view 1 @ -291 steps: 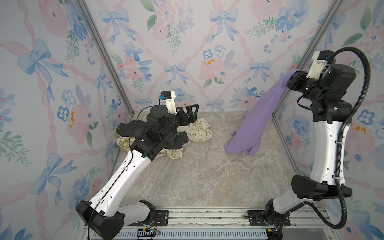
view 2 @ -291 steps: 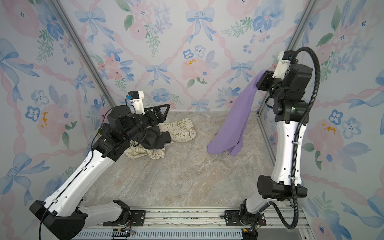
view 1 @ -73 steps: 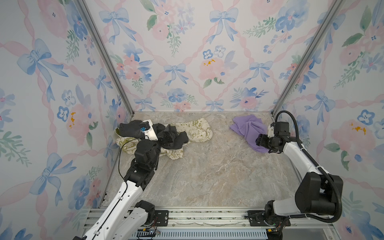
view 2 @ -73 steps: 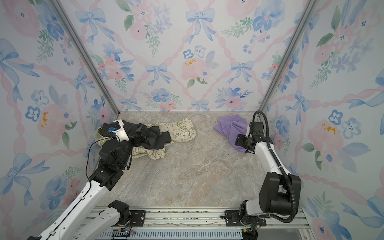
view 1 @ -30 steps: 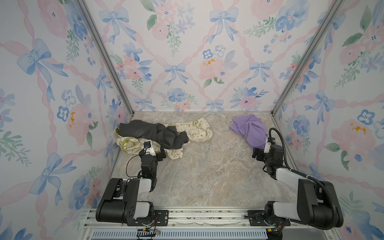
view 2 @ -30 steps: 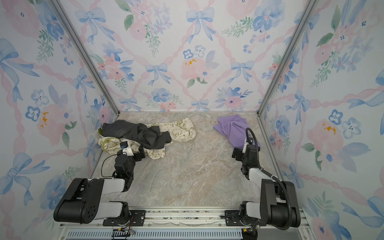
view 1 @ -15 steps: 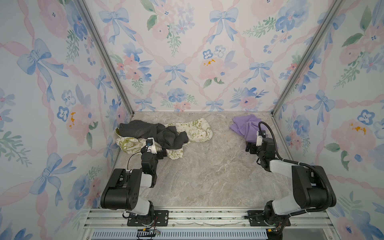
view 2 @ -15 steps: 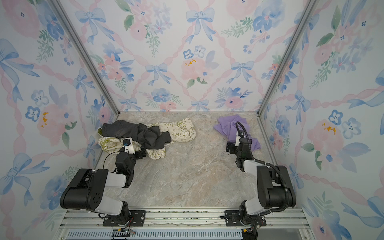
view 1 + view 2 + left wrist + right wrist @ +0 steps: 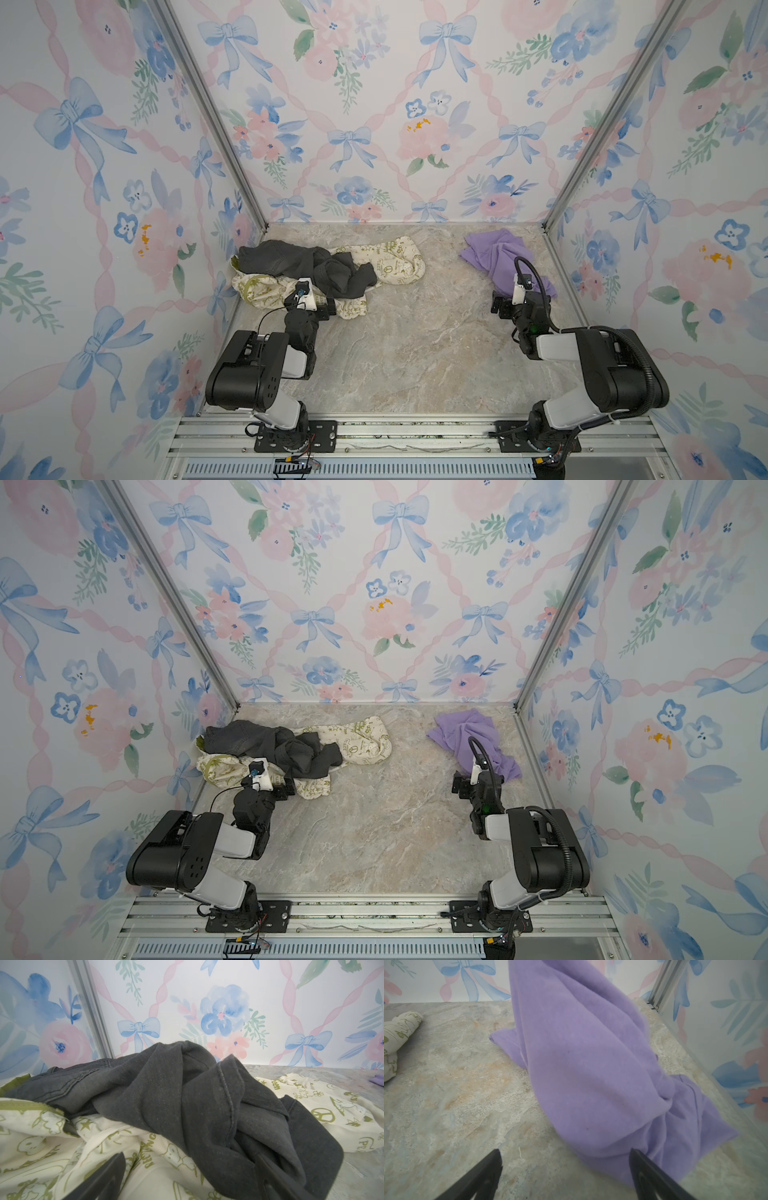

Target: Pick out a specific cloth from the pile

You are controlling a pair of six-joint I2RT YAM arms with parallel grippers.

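Observation:
The lavender cloth (image 9: 498, 257) lies crumpled by itself at the back right of the table in both top views (image 9: 469, 733). The pile sits at the back left: a dark grey garment (image 9: 307, 266) lies over cream cloth with olive print (image 9: 395, 262). My right gripper (image 9: 517, 305) stands open and low at the lavender cloth's near edge (image 9: 591, 1064), one fingertip (image 9: 639, 1159) against the fabric, and it holds nothing. My left gripper (image 9: 309, 305) is open and low at the pile's near edge, where cream cloth (image 9: 104, 1147) and grey garment (image 9: 207, 1105) lie between its jaws.
Floral walls close in the left, back and right sides, with aluminium posts (image 9: 552, 220) in the back corners. A metal rail (image 9: 415, 432) runs along the front and carries both arm bases. Bare marble tabletop (image 9: 415, 345) lies between the arms.
Earlier my right gripper held the lavender cloth aloft; now the cloth lies on the table. Over the last second the right gripper moved left along the cloth's near edge, and the left edged slightly to the right.

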